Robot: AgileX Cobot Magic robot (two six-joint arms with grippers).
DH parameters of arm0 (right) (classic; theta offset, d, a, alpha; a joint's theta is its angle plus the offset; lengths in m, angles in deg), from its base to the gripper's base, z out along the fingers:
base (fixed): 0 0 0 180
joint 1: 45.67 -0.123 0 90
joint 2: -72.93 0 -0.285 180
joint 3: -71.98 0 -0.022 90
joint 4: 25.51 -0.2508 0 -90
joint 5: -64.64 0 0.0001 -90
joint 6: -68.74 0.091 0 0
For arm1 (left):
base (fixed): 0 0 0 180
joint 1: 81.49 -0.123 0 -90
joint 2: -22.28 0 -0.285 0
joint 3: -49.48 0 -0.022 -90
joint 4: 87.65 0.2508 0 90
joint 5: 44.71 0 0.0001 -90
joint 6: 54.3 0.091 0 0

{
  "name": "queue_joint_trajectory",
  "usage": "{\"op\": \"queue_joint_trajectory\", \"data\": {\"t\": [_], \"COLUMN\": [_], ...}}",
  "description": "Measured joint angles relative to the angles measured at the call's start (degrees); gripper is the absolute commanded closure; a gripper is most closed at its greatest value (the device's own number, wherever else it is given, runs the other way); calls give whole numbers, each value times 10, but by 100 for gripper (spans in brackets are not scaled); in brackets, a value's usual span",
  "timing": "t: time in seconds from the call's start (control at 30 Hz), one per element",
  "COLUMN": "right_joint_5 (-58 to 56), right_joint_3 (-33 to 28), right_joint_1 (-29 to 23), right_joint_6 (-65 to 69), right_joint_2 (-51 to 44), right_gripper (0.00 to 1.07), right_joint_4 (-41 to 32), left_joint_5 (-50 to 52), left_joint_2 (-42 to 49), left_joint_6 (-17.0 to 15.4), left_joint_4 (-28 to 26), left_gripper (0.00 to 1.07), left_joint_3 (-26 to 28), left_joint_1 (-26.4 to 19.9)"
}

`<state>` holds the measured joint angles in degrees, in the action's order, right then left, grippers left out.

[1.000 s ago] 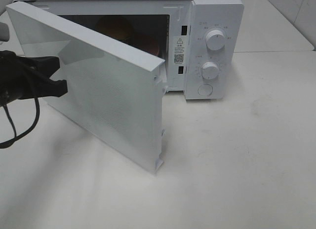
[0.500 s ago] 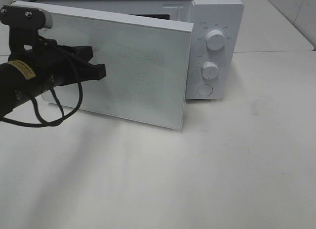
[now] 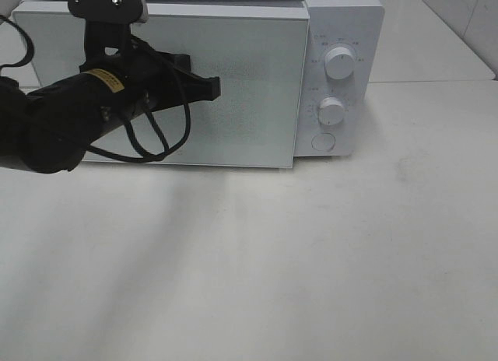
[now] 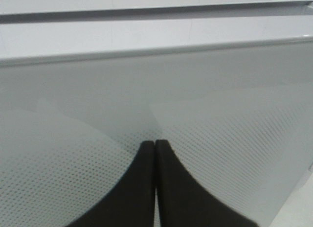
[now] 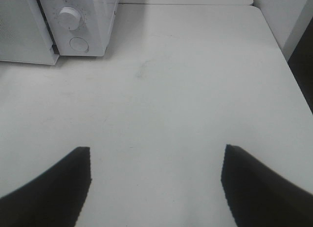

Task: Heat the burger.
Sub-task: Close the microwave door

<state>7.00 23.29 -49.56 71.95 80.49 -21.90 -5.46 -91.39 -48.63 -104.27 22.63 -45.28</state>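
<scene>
The burger is hidden behind the door (image 3: 249, 89) of the white microwave (image 3: 350, 26), which stands almost flat against the oven's front. My left gripper (image 3: 214, 87) is shut, its black tips against the door's dotted panel near the middle. In the left wrist view the two fingers (image 4: 142, 188) meet tip to tip on the door (image 4: 220, 114) with nothing between them. My right gripper (image 5: 155, 148) hangs open over bare table to the right of the microwave (image 5: 93, 16), and it holds nothing. It is outside the exterior high view.
The microwave's control panel carries two round knobs (image 3: 339, 63) (image 3: 331, 110) and a round button (image 3: 323, 141). White tabletop (image 3: 311, 260) stretches in front of and to the right of the oven. A table edge (image 5: 288, 65) shows at the right wrist view's side.
The microwave door has swung from wide open to nearly closed. My left gripper moved right and toward the oven with the door. The burger, glimpsed inside earlier, is now covered.
</scene>
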Motion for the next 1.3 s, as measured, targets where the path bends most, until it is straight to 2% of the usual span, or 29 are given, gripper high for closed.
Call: {"op": "queue_joint_trajectory", "data": {"t": [0.2, 0.33, 0.37, 0.57, 0.7, 0.9, 1.07, 1.1, 1.13, 1.2, 1.23, 1.27, 1.3], "right_joint_5": [0, 0, 0, 0, 0, 0, 0, 0, 0, 0, 0, 0, 0], "right_joint_3": [0, 0, 0, 0, 0, 0, 0, 0, 0, 0, 0, 0, 0], "right_joint_1": [0, 0, 0, 0, 0, 0, 0, 0, 0, 0, 0, 0, 0], "right_joint_6": [0, 0, 0, 0, 0, 0, 0, 0, 0, 0, 0, 0, 0], "right_joint_2": [0, 0, 0, 0, 0, 0, 0, 0, 0, 0, 0, 0, 0], "right_gripper": [34, 34, 34, 34, 34, 34, 34, 34, 34, 34, 34, 34, 34], "right_joint_4": [0, 0, 0, 0, 0, 0, 0, 0, 0, 0, 0, 0, 0], "left_joint_5": [-61, -76, -88, -133, -149, -228, -247, -266, -266, -309, -309, -356, -356], "left_joint_2": [-36, -49, -59, -77, -77, -55, -26, -11, -11, 10, 10, 23, 23], "left_joint_6": [36, 43, 46, 48, 48, 57, 57, 57, 57, 57, 57, 57, 57], "left_joint_4": [-26, -40, -48, -47, -39, -40, -42, -42, -42, -42, -42, -42, -42], "left_gripper": [107, 107, 107, 107, 107, 107, 106, 97, 97, 62, 62, 25, 25], "left_joint_3": [61, 85, 105, 142, 146, 155, 132, 117, 117, 97, 97, 88, 88], "left_joint_1": [17, 18, 20, 26, 26, 19, 20, 24, 24, 26, 26, 26, 26]}}
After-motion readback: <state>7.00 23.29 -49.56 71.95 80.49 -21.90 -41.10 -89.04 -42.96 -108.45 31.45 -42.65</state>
